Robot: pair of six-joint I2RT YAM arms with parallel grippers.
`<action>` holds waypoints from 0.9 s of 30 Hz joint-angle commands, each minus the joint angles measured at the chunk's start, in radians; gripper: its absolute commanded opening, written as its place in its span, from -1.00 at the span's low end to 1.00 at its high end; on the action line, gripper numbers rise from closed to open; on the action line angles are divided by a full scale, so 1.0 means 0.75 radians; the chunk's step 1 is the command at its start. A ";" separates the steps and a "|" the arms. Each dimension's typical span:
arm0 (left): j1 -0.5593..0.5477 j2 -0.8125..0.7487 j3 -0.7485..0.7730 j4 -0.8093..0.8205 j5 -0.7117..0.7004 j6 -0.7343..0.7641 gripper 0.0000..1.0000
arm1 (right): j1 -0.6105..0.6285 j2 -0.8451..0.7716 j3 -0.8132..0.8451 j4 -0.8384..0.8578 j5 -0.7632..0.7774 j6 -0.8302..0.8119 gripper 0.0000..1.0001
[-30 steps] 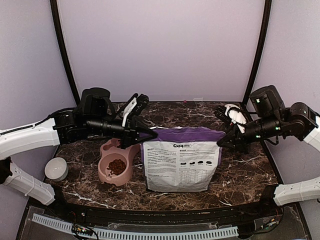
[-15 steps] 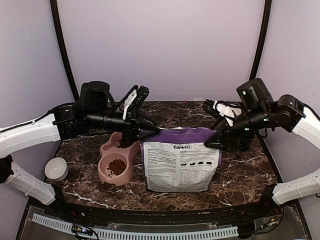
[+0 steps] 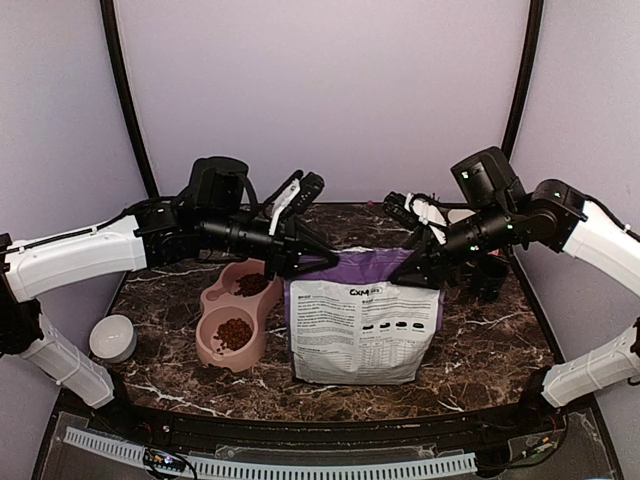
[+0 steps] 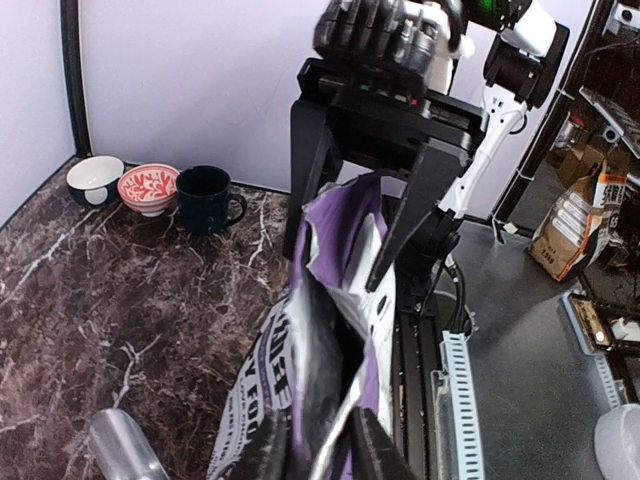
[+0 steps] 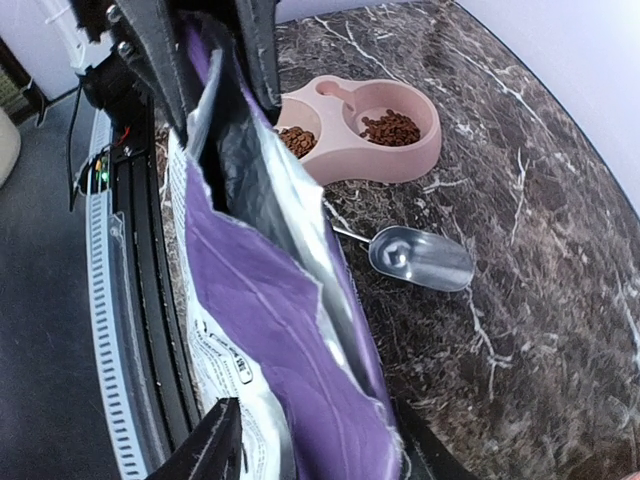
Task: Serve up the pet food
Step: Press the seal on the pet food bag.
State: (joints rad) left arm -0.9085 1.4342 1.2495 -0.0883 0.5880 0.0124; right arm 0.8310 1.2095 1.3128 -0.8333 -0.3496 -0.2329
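Note:
The pet food (image 3: 233, 332) lies as reddish-brown kibble in both wells of the pink double bowl (image 3: 205, 345), left of the standing purple-and-white bag (image 3: 355, 335). It also shows in the right wrist view (image 5: 390, 127). My left gripper (image 3: 328, 261) is at the bag's top left corner. In the left wrist view (image 4: 315, 455) its fingers press both sides of the torn bag top (image 4: 330, 300). My right gripper (image 3: 412, 268) is open and straddles the bag's top right corner (image 5: 320, 445) without pinching it. The bag mouth (image 5: 250, 170) gapes between them.
A metal scoop (image 5: 420, 257) lies on the marble behind the bag. A small white bowl (image 3: 112, 337) sits at the near left. A dark mug (image 4: 205, 200), a red patterned bowl (image 4: 148, 187) and a white bowl (image 4: 95, 178) stand at the back right.
Both grippers have moved slightly inward along the bag's top edge. The bag stays upright.

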 commanded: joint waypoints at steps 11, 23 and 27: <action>-0.026 -0.044 0.020 -0.029 -0.095 0.040 -1.00 | -0.006 -0.047 -0.002 0.040 0.025 -0.007 -1.00; -0.026 -0.190 -0.095 -0.086 -0.232 0.071 -0.57 | -0.006 -0.151 -0.055 -0.018 0.182 0.012 -0.36; -0.026 -0.220 -0.121 -0.087 -0.258 0.072 -0.94 | -0.006 -0.174 -0.064 -0.035 0.197 0.012 -0.84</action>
State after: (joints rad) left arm -0.9321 1.3121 1.1893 -0.1333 0.4309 0.0494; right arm 0.8303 1.0992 1.2793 -0.8459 -0.2382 -0.2199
